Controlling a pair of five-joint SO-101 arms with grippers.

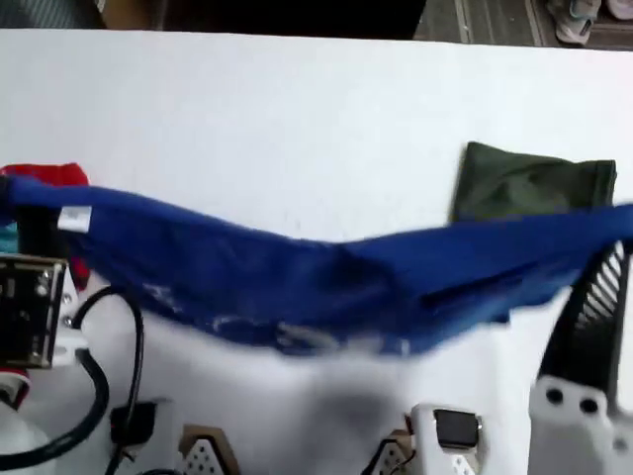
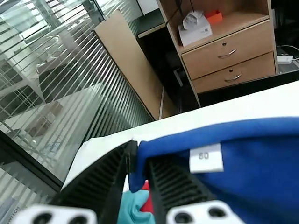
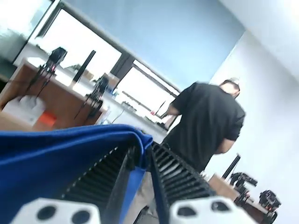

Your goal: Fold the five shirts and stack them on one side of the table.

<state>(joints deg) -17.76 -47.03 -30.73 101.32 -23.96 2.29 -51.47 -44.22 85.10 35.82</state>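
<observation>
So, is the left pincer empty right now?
No, the left pincer is shut on an edge of the blue fabric shirt, right beside its small white tag.

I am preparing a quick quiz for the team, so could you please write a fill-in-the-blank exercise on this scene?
1. The shirt stretched between the left gripper and the right gripper is ____ in colour.
2. The folded shirt lying on the table is dark ____.
3. The white tag on the stretched shirt sits beside the ____ gripper.
Missing words: blue; green; left.
</observation>
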